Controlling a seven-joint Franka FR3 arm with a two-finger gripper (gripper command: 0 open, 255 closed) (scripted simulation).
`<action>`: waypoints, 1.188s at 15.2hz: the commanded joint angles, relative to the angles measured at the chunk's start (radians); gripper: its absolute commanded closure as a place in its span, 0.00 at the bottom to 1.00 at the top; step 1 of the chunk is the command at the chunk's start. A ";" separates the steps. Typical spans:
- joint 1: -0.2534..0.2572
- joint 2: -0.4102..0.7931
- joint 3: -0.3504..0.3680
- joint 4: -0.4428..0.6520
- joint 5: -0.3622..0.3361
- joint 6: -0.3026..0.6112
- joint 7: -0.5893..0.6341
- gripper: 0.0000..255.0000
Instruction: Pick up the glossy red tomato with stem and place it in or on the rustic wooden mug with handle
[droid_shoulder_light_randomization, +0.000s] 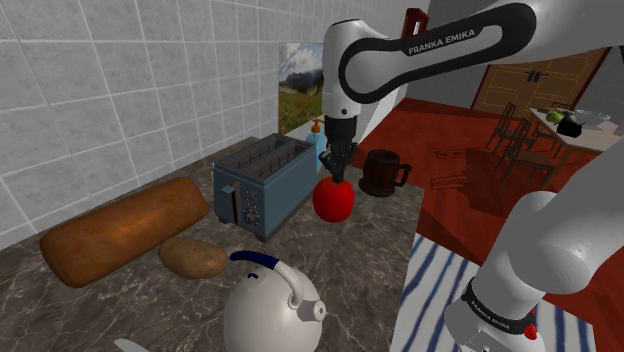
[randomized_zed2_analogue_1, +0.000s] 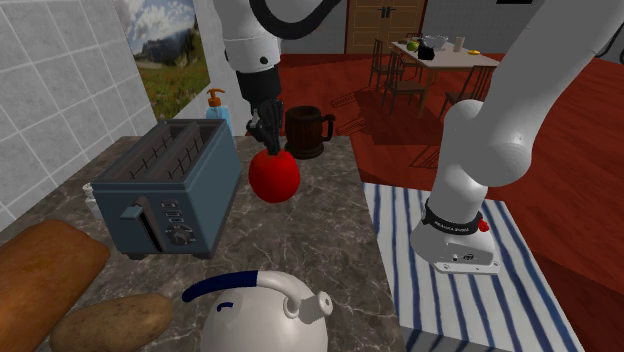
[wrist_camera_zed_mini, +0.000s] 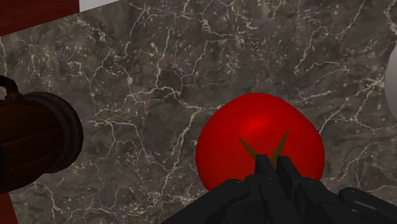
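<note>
The glossy red tomato (droid_shoulder_light_randomization: 334, 199) hangs under my black gripper (droid_shoulder_light_randomization: 338, 172), whose fingers are shut on its brown stem. In the second exterior view the tomato (randomized_zed2_analogue_1: 274, 177) hangs just to the right of the toaster, with the gripper (randomized_zed2_analogue_1: 267, 143) above it. The dark wooden mug (droid_shoulder_light_randomization: 383, 172) with a handle stands upright on the marble counter, a short way beyond the tomato and apart from it. In the wrist view the fingers (wrist_camera_zed_mini: 275, 164) meet over the stem on the tomato (wrist_camera_zed_mini: 254, 137), and the mug (wrist_camera_zed_mini: 32, 146) lies off to one side.
A blue-grey toaster (droid_shoulder_light_randomization: 262, 185) stands close beside the tomato. A bread loaf (droid_shoulder_light_randomization: 120, 228), a potato (droid_shoulder_light_randomization: 192, 257) and a white kettle (droid_shoulder_light_randomization: 270, 310) lie nearer the camera. A soap dispenser (randomized_zed2_analogue_1: 216, 108) stands by the wall. My base rests on a striped cloth (randomized_zed2_analogue_1: 400, 250).
</note>
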 joint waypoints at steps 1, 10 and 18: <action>0.000 -0.005 -0.001 0.026 0.000 -0.031 -0.001 1.00; -0.002 -0.020 -0.006 0.134 -0.001 -0.153 -0.002 1.00; -0.004 -0.017 -0.009 0.243 -0.003 -0.261 -0.002 1.00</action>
